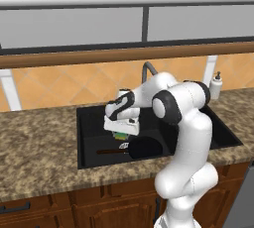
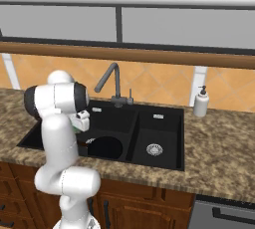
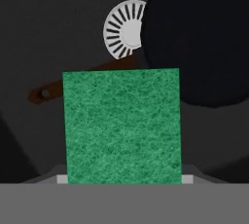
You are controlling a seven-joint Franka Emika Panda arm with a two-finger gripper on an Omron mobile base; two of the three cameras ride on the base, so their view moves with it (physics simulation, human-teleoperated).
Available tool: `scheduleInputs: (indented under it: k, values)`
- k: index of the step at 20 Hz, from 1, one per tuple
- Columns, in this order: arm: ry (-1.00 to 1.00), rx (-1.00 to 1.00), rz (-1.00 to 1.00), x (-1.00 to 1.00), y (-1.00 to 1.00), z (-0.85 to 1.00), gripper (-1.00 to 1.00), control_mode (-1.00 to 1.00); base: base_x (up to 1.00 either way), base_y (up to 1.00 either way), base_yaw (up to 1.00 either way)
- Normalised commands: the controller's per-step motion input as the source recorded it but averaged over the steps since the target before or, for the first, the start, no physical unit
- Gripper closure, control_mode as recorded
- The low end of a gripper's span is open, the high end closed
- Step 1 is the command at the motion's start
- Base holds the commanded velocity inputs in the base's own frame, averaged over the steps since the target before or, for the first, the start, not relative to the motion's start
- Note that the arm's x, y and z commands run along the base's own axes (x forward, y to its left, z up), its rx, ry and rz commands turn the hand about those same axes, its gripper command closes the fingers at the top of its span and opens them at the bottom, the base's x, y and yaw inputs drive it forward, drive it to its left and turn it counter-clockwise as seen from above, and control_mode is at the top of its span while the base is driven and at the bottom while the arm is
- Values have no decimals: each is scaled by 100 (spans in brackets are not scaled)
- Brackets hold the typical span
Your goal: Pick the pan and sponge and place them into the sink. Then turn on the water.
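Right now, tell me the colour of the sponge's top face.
Green: the sponge shows a speckled green top, best in the hand view.

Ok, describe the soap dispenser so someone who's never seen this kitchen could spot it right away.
Start at the black sink set in the speckled counter. Just past its smaller basin, against the orange tiled wall, stands the soap dispenser. It is a small white pump bottle, unlike the tall dark grey faucet behind the sink.

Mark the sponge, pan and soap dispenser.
sponge [image 3: 121, 125]: hand view, centre of green top.
pan [image 2: 104, 148]: right base view, middle of round black bowl.
soap dispenser [image 2: 201, 104]: right base view, bottle body.
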Motion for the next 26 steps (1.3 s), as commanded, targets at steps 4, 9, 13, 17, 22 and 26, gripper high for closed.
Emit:
scheduleInputs:
  k: [4, 9, 13, 17, 22, 26]
  values:
    - [0, 0, -3, 0, 0, -51, 100, -100, 0, 0, 0]
    - [0, -1, -4, 2, 0, -55, 100, -100, 0, 0, 0]
    - [0, -1, -6, 27, 0, -46, 100, -100, 0, 0, 0]
    - [-1, 0, -8, 30, 0, -31, 100, -100, 0, 0, 0]
    - [0, 0, -2, 17, 0, -22, 100, -100, 0, 0, 0]
    - [-1, 0, 0, 13, 0, -11, 100, -100, 0, 0, 0]
